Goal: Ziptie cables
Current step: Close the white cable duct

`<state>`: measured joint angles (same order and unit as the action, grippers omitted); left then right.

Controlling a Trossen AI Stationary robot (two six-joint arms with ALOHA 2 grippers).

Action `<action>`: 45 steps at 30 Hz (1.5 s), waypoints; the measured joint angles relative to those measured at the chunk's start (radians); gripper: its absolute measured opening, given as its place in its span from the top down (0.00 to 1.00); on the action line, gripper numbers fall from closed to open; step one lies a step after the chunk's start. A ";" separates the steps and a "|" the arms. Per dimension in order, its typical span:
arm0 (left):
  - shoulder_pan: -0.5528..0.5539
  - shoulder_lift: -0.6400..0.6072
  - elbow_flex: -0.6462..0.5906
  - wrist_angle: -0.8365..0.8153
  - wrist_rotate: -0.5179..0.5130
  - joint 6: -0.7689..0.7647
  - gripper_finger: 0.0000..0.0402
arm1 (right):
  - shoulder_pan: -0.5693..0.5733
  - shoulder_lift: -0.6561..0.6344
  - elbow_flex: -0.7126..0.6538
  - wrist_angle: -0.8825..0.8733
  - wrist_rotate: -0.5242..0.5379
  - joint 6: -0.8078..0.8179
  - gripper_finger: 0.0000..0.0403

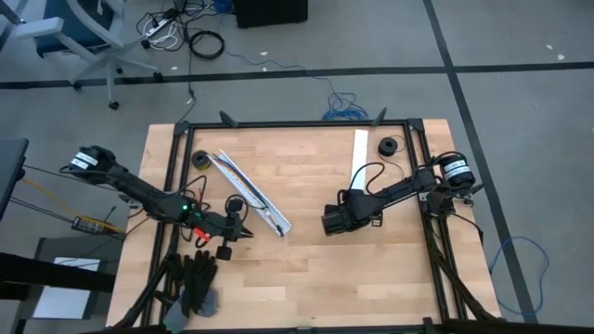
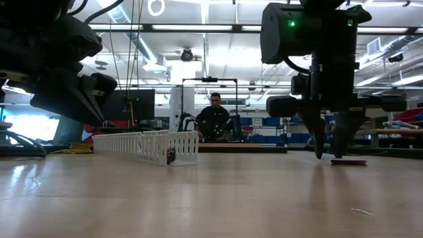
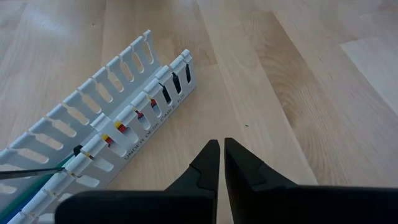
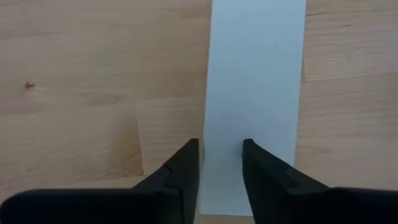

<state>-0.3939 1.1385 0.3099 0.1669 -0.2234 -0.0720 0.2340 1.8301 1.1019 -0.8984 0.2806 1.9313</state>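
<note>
The left pincer (image 3: 218,149) is seen with its fingers closed together and nothing between them, held low over the tabletop (image 1: 316,269). Just ahead of its tips and off to one side, a white slotted channel (image 3: 118,118) is laid on the wood, and the cables (image 3: 37,177) are found inside it: green and dark strands are visible at the nearer end, and red and yellow bits show through the slots.

The right pincer (image 4: 221,152) is held with its fingers a little apart, pointed down at a white strip (image 4: 255,93) that lies flat on the tabletop. The strip's end is seen between and beneath the two fingers; it is not gripped. In the low view, this pincer's tips (image 2: 334,149) are seen just above the wood. The channel lies well apart from this pincer, on the left pincer's side.
</note>
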 joint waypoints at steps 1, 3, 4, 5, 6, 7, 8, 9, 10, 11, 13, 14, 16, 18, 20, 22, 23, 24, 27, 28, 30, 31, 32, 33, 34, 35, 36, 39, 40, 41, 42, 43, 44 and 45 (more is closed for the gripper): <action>0.000 0.000 0.000 0.000 0.000 -0.009 1.00 | 0.000 0.000 0.000 0.002 0.000 -0.006 0.72; 0.000 0.000 0.000 0.000 0.000 -0.011 1.00 | 0.000 0.000 0.000 0.004 -0.001 -0.014 0.67; 0.000 0.000 0.000 0.000 0.000 -0.011 1.00 | 0.000 0.000 0.000 0.005 -0.002 -0.015 0.65; 0.000 0.000 0.000 0.000 0.000 -0.011 1.00 | 0.000 0.000 0.000 0.005 -0.006 -0.015 0.62; 0.000 0.000 0.000 -0.001 0.000 -0.011 1.00 | 0.000 0.000 0.000 0.004 -0.011 -0.015 0.60; 0.000 0.000 0.000 0.000 0.000 -0.011 1.00 | 0.000 0.000 0.000 0.004 -0.016 -0.017 0.57; 0.000 0.000 0.000 0.000 0.000 -0.011 1.00 | 0.000 0.000 0.000 0.004 -0.019 -0.021 0.55; 0.000 0.000 0.000 0.000 0.000 -0.011 1.00 | 0.000 0.000 0.000 0.004 -0.020 -0.024 0.54; 0.000 0.000 0.000 0.000 0.000 -0.011 1.00 | 0.000 -0.002 0.000 0.004 -0.020 -0.025 0.52; 0.000 0.000 0.000 0.000 0.000 -0.011 1.00 | 0.000 -0.006 -0.001 0.004 -0.019 -0.025 0.50; 0.000 0.000 0.000 -0.001 0.000 -0.011 1.00 | 0.003 -0.018 0.002 -0.007 -0.015 -0.024 0.48; 0.000 0.000 0.000 -0.002 0.000 -0.011 1.00 | 0.006 -0.025 0.010 -0.023 -0.012 -0.024 0.47; 0.000 0.000 0.000 -0.002 0.000 -0.011 1.00 | 0.009 -0.043 0.029 -0.054 0.005 -0.027 0.45; 0.000 0.000 0.000 -0.002 0.000 -0.011 1.00 | 0.008 -0.057 0.043 -0.097 0.011 -0.039 0.44; 0.000 0.000 0.000 -0.001 0.000 -0.011 1.00 | 0.008 -0.061 0.045 -0.123 0.005 -0.041 0.44; 0.000 0.000 0.000 -0.001 0.000 -0.011 1.00 | 0.002 -0.061 0.045 -0.137 -0.031 -0.049 0.44; 0.000 0.000 0.000 -0.001 0.000 -0.011 1.00 | -0.002 -0.062 0.043 -0.141 -0.054 -0.057 0.44; 0.000 0.000 0.000 -0.001 0.000 -0.011 1.00 | -0.008 -0.063 0.037 -0.138 -0.072 -0.064 0.44; 0.000 0.000 0.000 -0.001 0.000 -0.011 1.00 | -0.020 -0.063 0.025 -0.130 -0.084 -0.065 0.44; 0.000 0.000 0.000 -0.001 0.000 -0.014 1.00 | -0.021 -0.063 0.024 -0.119 -0.078 -0.065 0.43; 0.000 0.000 0.000 -0.002 0.000 -0.014 1.00 | -0.022 -0.063 0.022 -0.106 -0.075 -0.068 0.42; 0.000 0.000 0.000 -0.002 0.000 -0.014 1.00 | -0.022 -0.063 0.022 -0.099 -0.072 -0.073 0.42; 0.000 0.000 0.000 -0.002 0.000 -0.014 1.00 | -0.024 -0.063 0.022 -0.097 -0.072 -0.081 0.42; 0.000 0.000 0.000 -0.002 0.000 -0.014 1.00 | -0.026 -0.063 0.022 -0.097 -0.070 -0.092 0.41; 0.000 0.000 0.000 -0.002 0.000 -0.014 1.00 | -0.027 -0.063 0.022 -0.096 -0.067 -0.101 0.40; 0.000 0.000 0.000 -0.002 0.000 -0.014 1.00 | -0.027 -0.063 0.022 -0.097 -0.066 -0.101 0.40; 0.000 0.000 0.000 -0.002 0.000 -0.015 1.00 | -0.027 -0.063 0.022 -0.097 -0.062 -0.103 0.39; 0.000 0.000 0.000 -0.002 0.000 -0.015 1.00 | -0.026 -0.064 0.022 -0.097 -0.061 -0.103 0.36; 0.000 0.000 0.000 -0.002 0.000 -0.015 1.00 | -0.026 -0.064 0.022 -0.097 -0.061 -0.103 0.35; 0.000 0.000 0.000 -0.004 0.000 -0.015 1.00 | -0.027 -0.064 0.021 -0.095 -0.061 -0.103 0.33; 0.000 0.000 0.000 -0.005 0.000 -0.015 1.00 | -0.026 -0.064 0.018 -0.093 -0.061 -0.103 0.32; 0.000 0.000 0.000 -0.004 0.000 -0.015 1.00 | -0.027 -0.064 0.015 -0.092 -0.061 -0.100 0.30; 0.000 0.000 0.000 -0.005 0.000 -0.016 1.00 | -0.027 -0.064 0.013 -0.093 -0.064 -0.093 0.28; 0.000 0.000 0.000 -0.005 0.000 -0.018 1.00 | -0.028 -0.064 0.011 -0.092 -0.068 -0.086 0.27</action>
<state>-0.3935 1.1385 0.3099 0.1623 -0.2234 -0.0902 0.2063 1.7656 1.1131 -0.9909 0.2123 1.8456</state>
